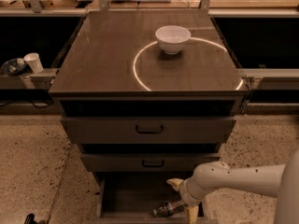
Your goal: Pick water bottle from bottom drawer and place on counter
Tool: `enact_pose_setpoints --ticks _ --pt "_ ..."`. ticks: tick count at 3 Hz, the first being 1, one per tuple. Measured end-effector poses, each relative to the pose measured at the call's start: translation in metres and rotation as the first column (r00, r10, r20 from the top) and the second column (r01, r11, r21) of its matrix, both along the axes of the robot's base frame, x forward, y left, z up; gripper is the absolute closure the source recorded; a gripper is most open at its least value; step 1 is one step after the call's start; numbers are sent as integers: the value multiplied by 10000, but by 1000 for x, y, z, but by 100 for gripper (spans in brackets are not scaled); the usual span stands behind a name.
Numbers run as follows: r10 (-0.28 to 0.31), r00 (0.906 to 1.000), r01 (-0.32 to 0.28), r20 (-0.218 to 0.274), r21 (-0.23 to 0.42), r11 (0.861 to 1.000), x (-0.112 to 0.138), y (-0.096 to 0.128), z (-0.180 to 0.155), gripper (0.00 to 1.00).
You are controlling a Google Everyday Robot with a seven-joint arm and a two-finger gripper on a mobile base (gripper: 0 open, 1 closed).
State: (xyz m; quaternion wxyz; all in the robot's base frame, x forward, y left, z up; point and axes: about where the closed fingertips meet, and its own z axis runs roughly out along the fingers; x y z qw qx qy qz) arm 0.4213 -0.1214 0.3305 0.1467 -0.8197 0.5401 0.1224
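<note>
Gripper low in open bottom drawer, fingers spread, holding nothing | water bottle on its side in drawer, just beside gripper | counter bears white bowl | early stage: grasp, lift, placing remain

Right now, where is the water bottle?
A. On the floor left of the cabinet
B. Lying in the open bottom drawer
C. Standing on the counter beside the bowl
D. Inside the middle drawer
B: the water bottle lies on its side in the open bottom drawer, with the hand down in the drawer at its right end. The counter carries the white bowl, no bottle.
</note>
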Motion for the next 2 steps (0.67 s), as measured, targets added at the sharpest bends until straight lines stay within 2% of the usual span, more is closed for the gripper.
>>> enact_pose_setpoints --ticks 1,2 --pt "-201 9998 197 84 475 9987 4 -12 -38 0" --pt "-22 10000 17 64 725 9974 7 -3 -65 0"
